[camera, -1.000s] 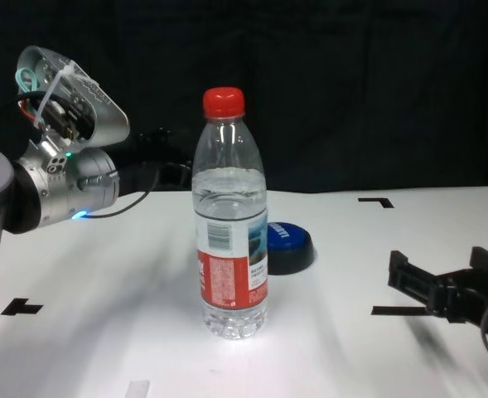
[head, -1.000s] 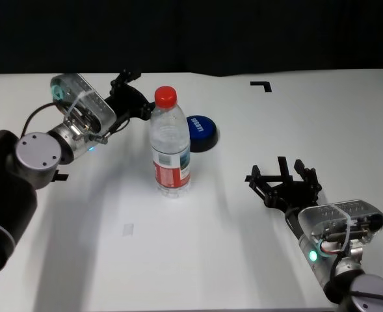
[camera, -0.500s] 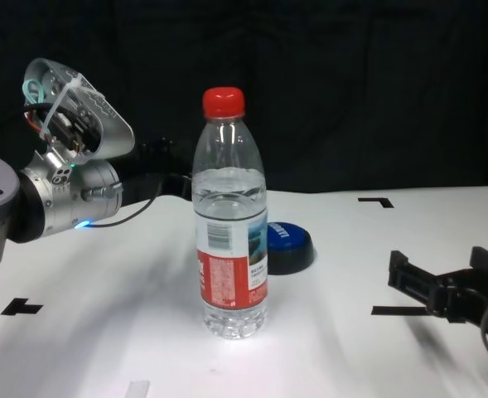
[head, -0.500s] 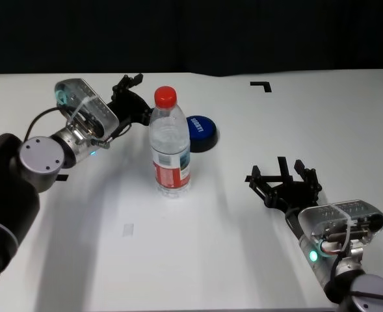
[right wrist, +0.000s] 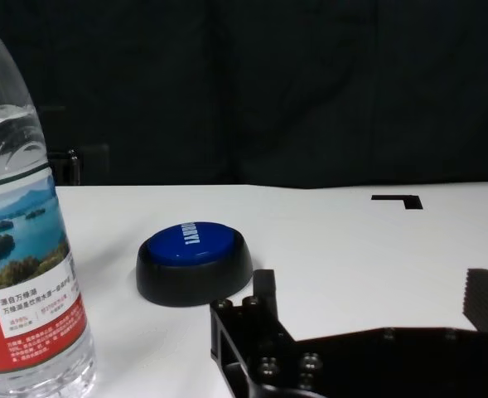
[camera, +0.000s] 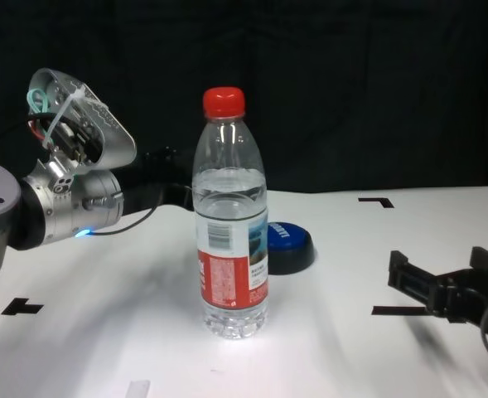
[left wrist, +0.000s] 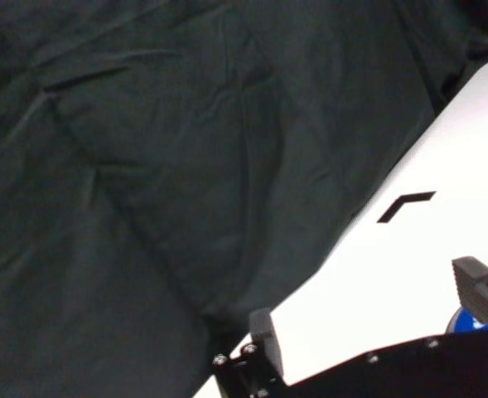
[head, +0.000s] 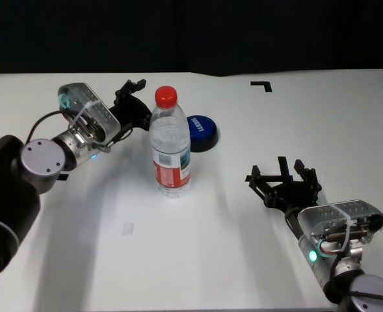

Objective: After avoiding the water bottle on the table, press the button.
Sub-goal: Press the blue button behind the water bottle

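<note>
The water bottle (head: 171,146) is made of clear, glossy plastic, with a smooth red plastic cap and a shiny printed label. The button (head: 200,131) is formed of a glossy blue plastic dome set on a black, smooth plastic base. The table (head: 198,253) is seen as a smooth, matt white surface marked with matt black tape. Behind it, a dark, creased cloth backdrop (left wrist: 144,166) is hung, dull in finish.
</note>
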You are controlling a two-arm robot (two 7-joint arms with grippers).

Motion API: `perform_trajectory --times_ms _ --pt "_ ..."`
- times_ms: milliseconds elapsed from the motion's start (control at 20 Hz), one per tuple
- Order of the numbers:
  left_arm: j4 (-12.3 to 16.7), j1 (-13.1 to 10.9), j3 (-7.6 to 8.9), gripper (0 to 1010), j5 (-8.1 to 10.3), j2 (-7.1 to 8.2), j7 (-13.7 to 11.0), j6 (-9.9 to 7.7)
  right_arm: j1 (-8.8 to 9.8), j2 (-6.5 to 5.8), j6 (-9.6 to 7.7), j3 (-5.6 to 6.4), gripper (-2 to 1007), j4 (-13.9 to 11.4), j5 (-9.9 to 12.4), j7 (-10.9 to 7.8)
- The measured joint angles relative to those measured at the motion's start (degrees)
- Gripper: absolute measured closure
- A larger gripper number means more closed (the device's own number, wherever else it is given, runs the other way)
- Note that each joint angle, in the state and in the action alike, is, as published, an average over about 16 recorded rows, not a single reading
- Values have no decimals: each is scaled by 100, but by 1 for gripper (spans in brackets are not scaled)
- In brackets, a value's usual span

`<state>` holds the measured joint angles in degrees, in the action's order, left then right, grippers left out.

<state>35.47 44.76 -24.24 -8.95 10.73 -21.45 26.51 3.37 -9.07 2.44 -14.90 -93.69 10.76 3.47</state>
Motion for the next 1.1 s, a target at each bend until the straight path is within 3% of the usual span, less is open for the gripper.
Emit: perform_trajectory --times_ms 750,1100 --pt "-508 287 -27 7 -96 -113 45 247 0 0 0 0 2 0 0 0" --pt "-616 414 4 7 -98 -150 26 328 0 0 0 0 2 0 0 0"
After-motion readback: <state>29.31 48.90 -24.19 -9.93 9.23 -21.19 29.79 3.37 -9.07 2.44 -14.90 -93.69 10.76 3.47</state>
